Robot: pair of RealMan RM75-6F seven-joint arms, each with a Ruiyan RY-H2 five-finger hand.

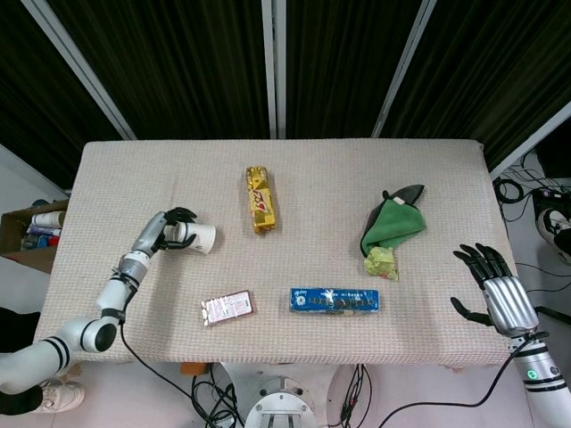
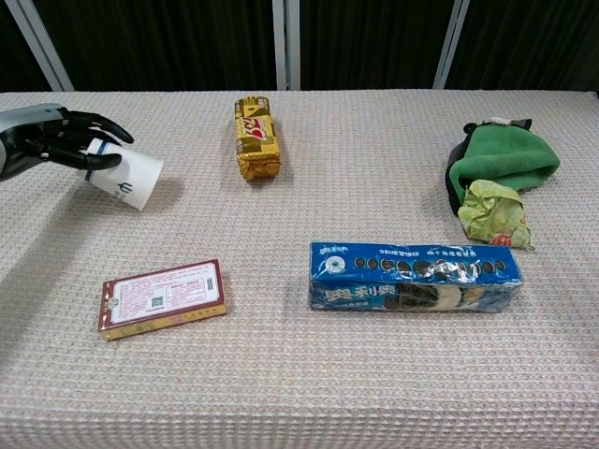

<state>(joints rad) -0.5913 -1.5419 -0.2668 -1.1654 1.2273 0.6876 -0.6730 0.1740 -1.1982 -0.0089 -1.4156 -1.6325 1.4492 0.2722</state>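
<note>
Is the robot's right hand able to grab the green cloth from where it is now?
Probably yes. The right hand is open and holds nothing, over the table's right edge. Bare table lies between it and the green cloth; only the crumpled wrapper sits near.

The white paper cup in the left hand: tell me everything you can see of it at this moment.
The white paper cup is small and tapered, plain white with a thin dark band near its narrow end and a small dark mark on its side. It looks like thin paper. It is tipped over onto its side, wide end pointing toward the yellow snack bar. The left hand grips its narrow end, dark fingers wrapped around it. It sits at the left part of the table; whether it touches the cloth is unclear.
</note>
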